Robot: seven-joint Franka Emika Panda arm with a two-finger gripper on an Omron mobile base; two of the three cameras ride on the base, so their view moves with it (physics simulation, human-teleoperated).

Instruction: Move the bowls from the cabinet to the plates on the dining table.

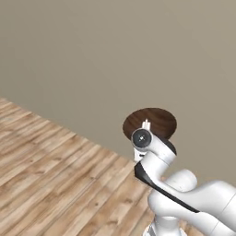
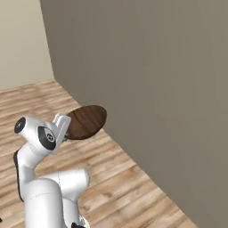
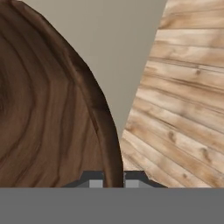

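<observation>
A dark brown wood-like bowl (image 1: 154,121) is held in the air above the wooden floor, close to a plain grey-beige wall. My gripper (image 1: 146,125) is shut on its rim. From the right base view the bowl (image 2: 87,121) sits tilted just beyond the hand, with the gripper (image 2: 65,126) clamped at its near edge. In the hand view the bowl (image 3: 48,109) takes up the left half, its rim running down between the two fingertips, and the gripper (image 3: 114,183) pinches that rim. The cabinet, the plates and the dining table are out of view.
A bare grey-beige wall (image 1: 115,55) stands right ahead, meeting a lighter wall at a corner (image 2: 46,44) on the left. Wooden plank floor (image 1: 50,170) spreads to the left and below the arm.
</observation>
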